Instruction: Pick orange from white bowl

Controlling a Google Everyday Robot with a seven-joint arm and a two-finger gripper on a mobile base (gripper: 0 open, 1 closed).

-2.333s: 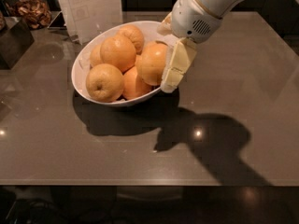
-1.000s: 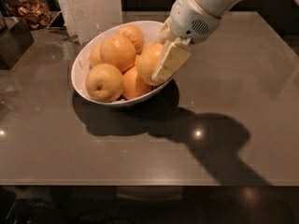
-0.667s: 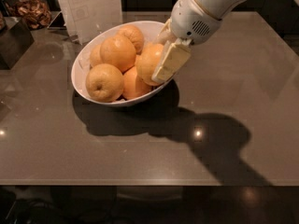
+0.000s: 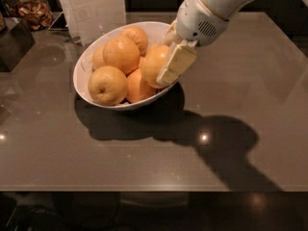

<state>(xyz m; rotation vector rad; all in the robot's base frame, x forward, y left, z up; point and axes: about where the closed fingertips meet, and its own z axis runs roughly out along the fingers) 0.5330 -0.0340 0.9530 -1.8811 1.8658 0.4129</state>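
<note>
Gripping step: gripper (image 4: 162, 60) fingers (image 4: 177, 61) clamp the orange (image 4: 152, 64) at 3 o'clock in the white bowl (image 4: 87, 57). Next, lift straight up.

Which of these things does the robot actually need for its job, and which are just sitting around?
Needed:
orange
white bowl holding it
gripper, at the bowl's right side, jaws shut on the orange

Just lying about:
other fruit in the bowl
white sheet behind
dark box, left
container of brown bits, far left
</note>
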